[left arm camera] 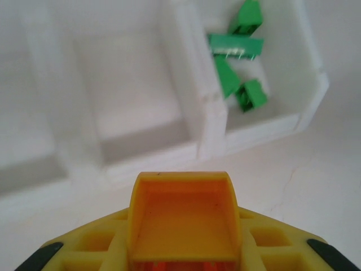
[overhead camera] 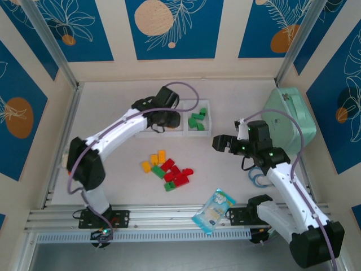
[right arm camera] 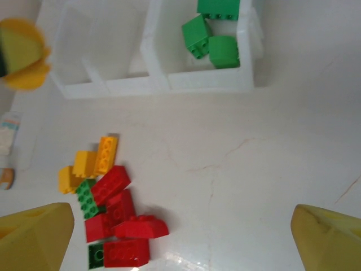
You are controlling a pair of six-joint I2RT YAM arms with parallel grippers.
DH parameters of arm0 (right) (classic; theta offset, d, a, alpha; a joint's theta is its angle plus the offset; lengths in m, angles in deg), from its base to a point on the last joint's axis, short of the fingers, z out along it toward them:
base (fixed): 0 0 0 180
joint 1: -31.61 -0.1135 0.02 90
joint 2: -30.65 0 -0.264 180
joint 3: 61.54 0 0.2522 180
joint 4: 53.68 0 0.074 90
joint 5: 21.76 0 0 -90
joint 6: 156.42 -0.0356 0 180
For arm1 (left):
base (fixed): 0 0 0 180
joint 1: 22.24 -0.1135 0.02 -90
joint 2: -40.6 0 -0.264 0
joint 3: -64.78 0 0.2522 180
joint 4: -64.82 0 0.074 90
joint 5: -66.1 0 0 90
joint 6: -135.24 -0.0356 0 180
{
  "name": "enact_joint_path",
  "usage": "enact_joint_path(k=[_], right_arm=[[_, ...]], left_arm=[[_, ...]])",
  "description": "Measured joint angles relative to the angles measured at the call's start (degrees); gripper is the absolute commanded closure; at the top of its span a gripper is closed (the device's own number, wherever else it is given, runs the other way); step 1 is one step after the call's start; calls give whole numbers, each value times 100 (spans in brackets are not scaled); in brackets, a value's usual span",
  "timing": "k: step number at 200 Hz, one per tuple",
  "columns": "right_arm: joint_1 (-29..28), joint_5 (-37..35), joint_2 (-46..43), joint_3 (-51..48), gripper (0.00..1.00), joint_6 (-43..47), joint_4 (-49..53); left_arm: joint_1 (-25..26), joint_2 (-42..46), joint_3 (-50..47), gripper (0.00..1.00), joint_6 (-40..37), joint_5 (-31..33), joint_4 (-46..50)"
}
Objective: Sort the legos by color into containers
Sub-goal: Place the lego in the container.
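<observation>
Left gripper [overhead camera: 168,119] clamps orange lego [left arm camera: 180,223] — hollow face toward wrist.

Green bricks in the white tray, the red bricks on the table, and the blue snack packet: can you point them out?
green bricks [left arm camera: 236,46], left wrist view, on the long middle brick
red bricks [right arm camera: 110,184], right wrist view, on the topmost brick
snack packet [overhead camera: 213,210], overhead view, on its middle
</observation>
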Motion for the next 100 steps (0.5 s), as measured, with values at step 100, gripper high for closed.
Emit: enact_joint_path(k=[100], right_arm=[[1023, 981, -883, -116, 1, 4, 608]], left_arm=[[-490, -2581, 2103, 71, -214, 87, 568]])
